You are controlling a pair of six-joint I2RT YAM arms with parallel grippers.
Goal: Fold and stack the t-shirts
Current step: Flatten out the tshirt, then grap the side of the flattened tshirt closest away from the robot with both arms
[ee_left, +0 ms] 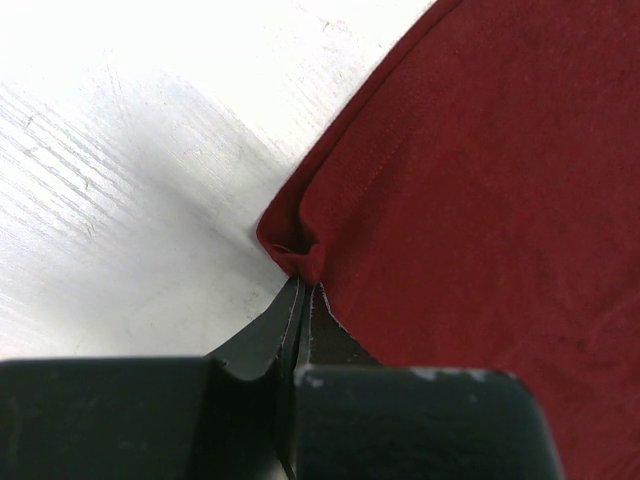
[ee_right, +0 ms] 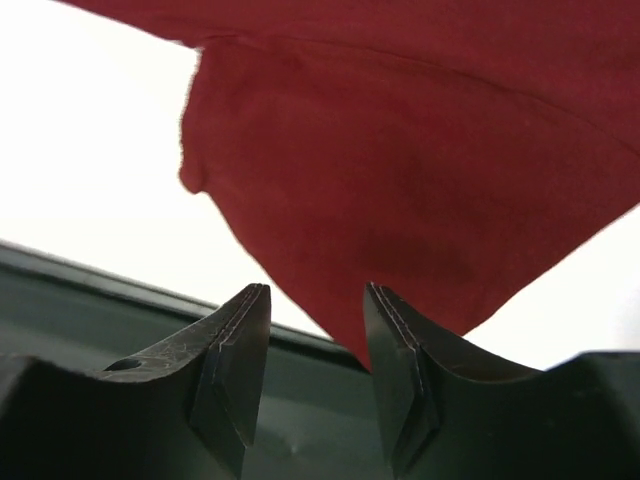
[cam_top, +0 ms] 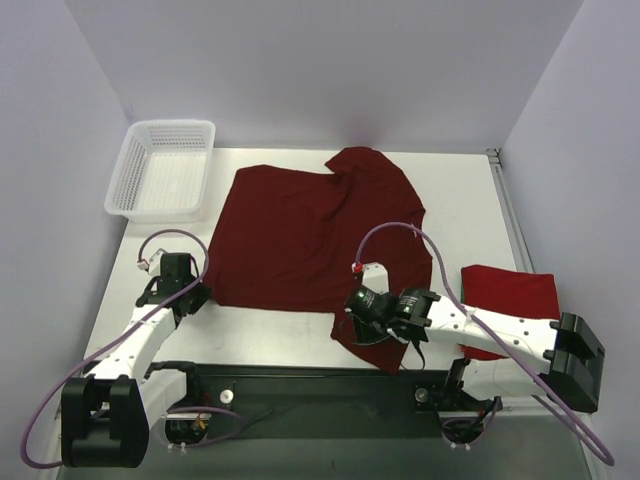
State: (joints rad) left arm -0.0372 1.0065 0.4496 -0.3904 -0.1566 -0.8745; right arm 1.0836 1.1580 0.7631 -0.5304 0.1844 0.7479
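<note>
**Q:** Starting at the near edge, what could fail at the left gripper (ee_left: pixel 300 288)?

**A:** Its jaws are clenched on only the tip of the near-left corner of the dark maroon t-shirt (cam_top: pixel 300 235). The cloth bunches into a small knot just ahead of the fingertips. So thin a bite could slip out when the corner is lifted and the cloth's weight pulls on it.

**Q:** And the right gripper (ee_right: pixel 318 315)?

**A:** Its jaws stand apart and hold nothing. The near-right point of the same shirt lies between the 2 fingers, its tip close against the inner face of 1 of them, above the black rail (ee_right: pixel 90 290) at the table's front. Closing here would take little cloth. Should that grasp miss, only 1 corner would rise and the fold would go skew.

**Q:** Farther out?

**A:** The shirt's body lies spread on the table (cam_top: pixel 270 335) and is rumpled at its far edge. An uneven pull by the 2 arms would likely carry those wrinkles into the fold. To the right, a brighter red t-shirt (cam_top: pixel 515 290) lies folded, partly under the right arm and near the maroon one without visibly touching it. A wide swing of that arm could disturb it.

**Q:** Farthest?

**A:** The white mesh basket (cam_top: pixel 130 195) sits at the far-left corner, well apart from both grippers, and is probably no hazard.
</note>
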